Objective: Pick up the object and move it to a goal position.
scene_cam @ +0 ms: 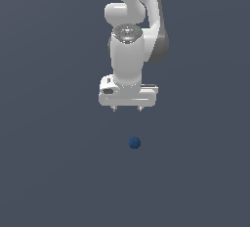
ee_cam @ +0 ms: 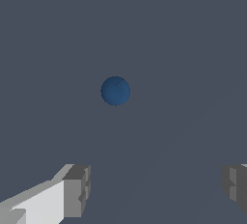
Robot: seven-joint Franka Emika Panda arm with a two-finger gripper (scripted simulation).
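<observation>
We see the ball (scene_cam: 135, 143) alone on the bare grey surface (scene_cam: 49, 172), apart from the gripper (scene_cam: 127, 108). Fingers (ee_cam: 75, 189) are spread wide, holding nothing.

We find the ball (scene_cam: 135, 143) alone on the worktop (scene_cam: 49, 172), lying below the tool (scene_cam: 127, 108) in the exterior view and a touch toward that view's right of the tool's midline. The tool hangs above it, well apart, with nothing between its two fingertips (ee_cam: 76, 189). In the wrist view we see the ball ahead of the spread fingertips, clear of both.
</observation>
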